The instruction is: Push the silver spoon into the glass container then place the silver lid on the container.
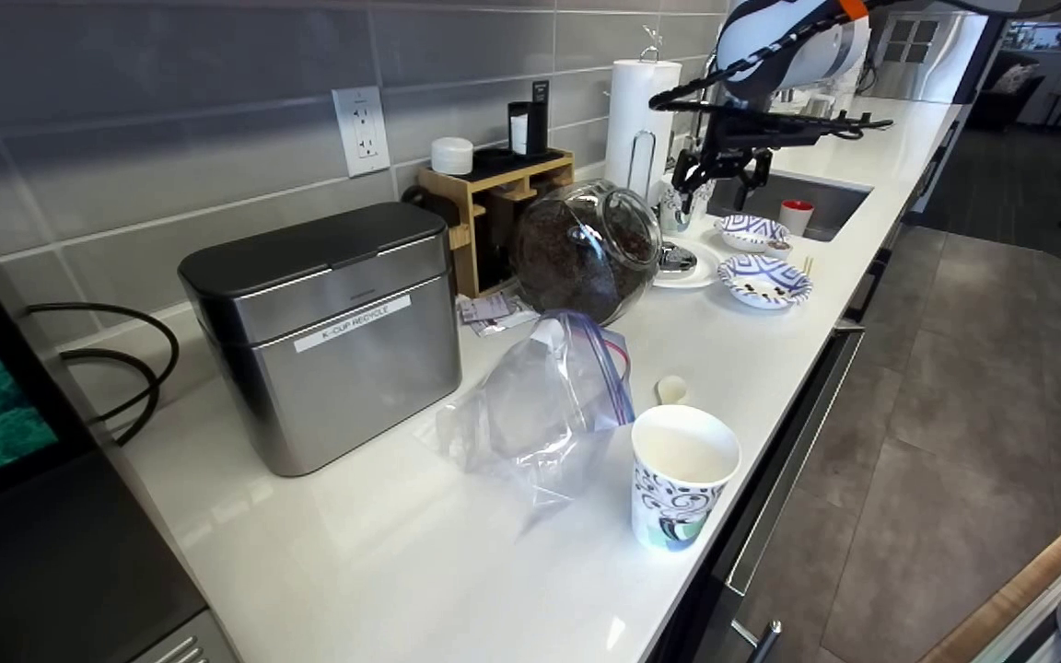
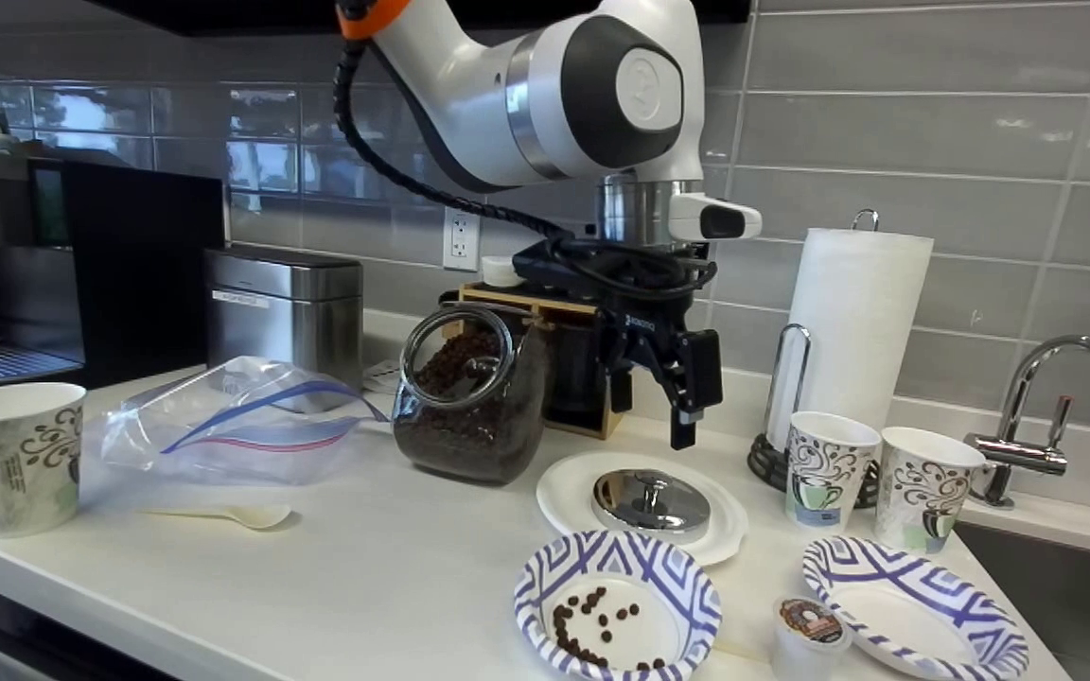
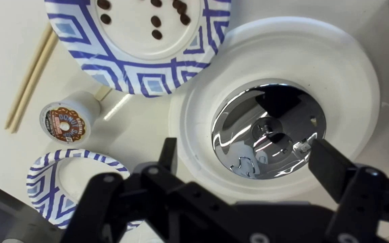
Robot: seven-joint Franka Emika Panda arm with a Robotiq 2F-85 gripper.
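The glass container (image 2: 474,426) lies tilted on the counter with its round mouth open, filled with dark beans; it also shows in an exterior view (image 1: 577,262). A small shiny shape (image 2: 483,367) lies inside its mouth, perhaps the silver spoon; I cannot tell for sure. The round silver lid (image 2: 654,506) lies knob up on a white plate (image 2: 556,487); it shows in the wrist view (image 3: 248,121) too. My gripper (image 2: 654,414) points down above the lid, apart from it. Its fingers are spread and empty, also in the wrist view (image 3: 243,152).
A patterned bowl with beans (image 2: 616,553), a second bowl (image 2: 966,605) and a coffee pod (image 2: 808,643) stand by the plate. Paper cups (image 2: 829,473) and a paper towel roll (image 2: 857,331) stand near the sink. A plastic bag (image 2: 233,416) and pale spoon (image 2: 256,515) lie near the container.
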